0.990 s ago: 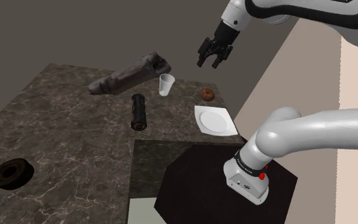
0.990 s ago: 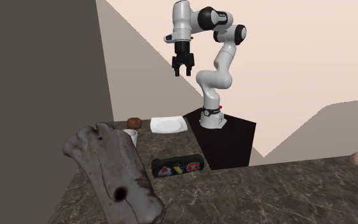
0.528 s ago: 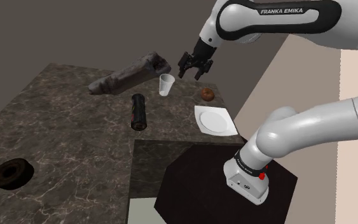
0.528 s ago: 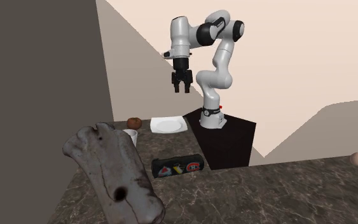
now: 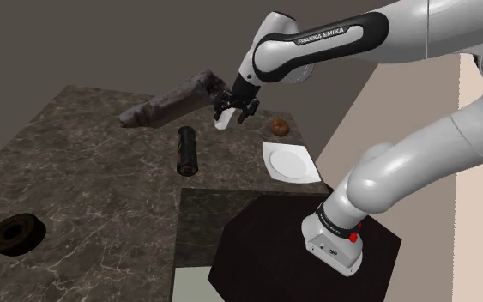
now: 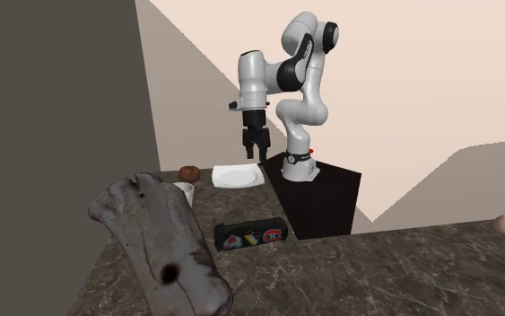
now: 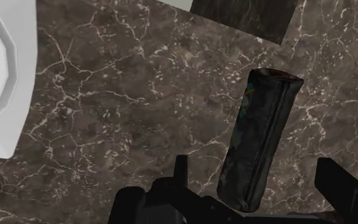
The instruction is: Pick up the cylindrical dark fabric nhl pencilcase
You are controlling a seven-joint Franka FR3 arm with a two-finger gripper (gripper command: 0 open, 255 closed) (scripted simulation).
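Approach stage. The hand (image 5: 233,107) hangs open above the bench (image 5: 85,180) and grips nothing. In the wrist view the pencilcase (image 7: 260,137) lies on the marble below, its near end between the two fingers (image 7: 180,175) but untouched. The pencilcase (image 5: 185,150) is a dark cylinder with coloured badges on its side (image 6: 252,236), and it lies flat near the middle of the bench. Judged from this, the hand is roughly lined up over the case; the descent, the closing and the lift are all left to do.

Around it are a long brown log (image 5: 175,101) beyond the case, a white cup (image 6: 184,190) near the log's end, a white plate (image 5: 289,161), a brown lump (image 5: 280,127) and, well apart, a dark ring (image 5: 16,233). The marble just beside the case is bare, so nothing appears to block a straight descent. The cup and the log are the nearest hazards.
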